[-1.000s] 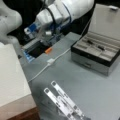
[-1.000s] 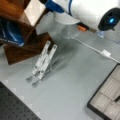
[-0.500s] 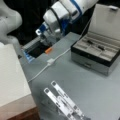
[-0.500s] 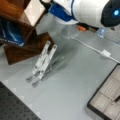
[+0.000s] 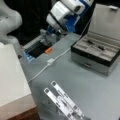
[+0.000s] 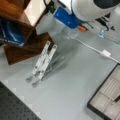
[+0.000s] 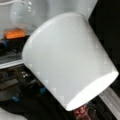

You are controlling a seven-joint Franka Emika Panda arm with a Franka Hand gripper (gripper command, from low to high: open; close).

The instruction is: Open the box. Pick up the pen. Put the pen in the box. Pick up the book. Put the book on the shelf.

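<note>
Box point(image 5: 92, 58) is open, lid upright, toward a front view's right; a dark slim piece lies in its beige lining, which we read as the pen point(image 5: 100, 47); the book point(image 5: 10, 75) lies flat on the shelf point(image 5: 25, 115) at a front view's left, also seen in a front view point(image 6: 37, 10) atop the brown wood point(image 6: 22, 47). So we judge the last step, book on shelf, as good as done.

Gripper point(image 5: 51, 37) is a blurred grey shape below the blue-and-white wrist, at the table's far edge near an orange part point(image 5: 48, 50), well apart from book and box; it carries nothing we can see; parted or closed, we cannot tell.

Any further move calls only for staying clear of the white cable point(image 5: 50, 62) and the metal rack point(image 5: 63, 102).

Versus a second ago: arm has shifted well toward a front view's right; book, box and rack unchanged.
</note>
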